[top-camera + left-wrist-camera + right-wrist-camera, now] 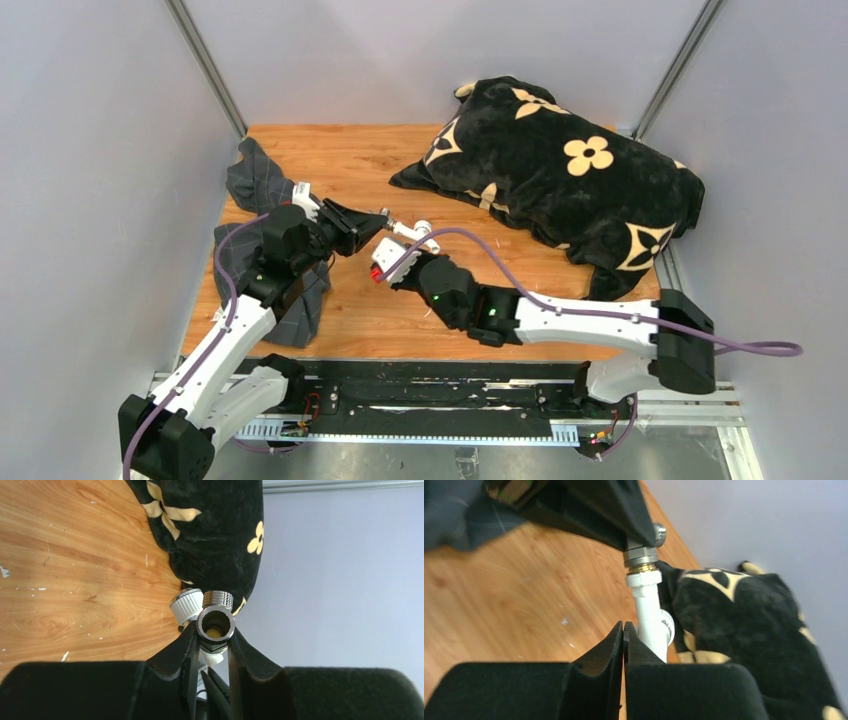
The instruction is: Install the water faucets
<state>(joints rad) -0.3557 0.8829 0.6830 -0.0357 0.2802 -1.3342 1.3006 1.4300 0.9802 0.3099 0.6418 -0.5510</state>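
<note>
My left gripper is shut on the grey metal T-shaped piece and holds it above the wooden table. The white elbow-shaped tap body is joined to the metal piece through a white threaded collar and hangs from it. Its ribbed round end points sideways. My right gripper has its jaws pressed together with nothing between them. It sits just beside the tap body, which passes along the outside of its right finger.
The black flowered cushion lies at the back right of the wooden table. The grey checked cloth lies under my left arm at the table's left edge. Grey walls enclose the table.
</note>
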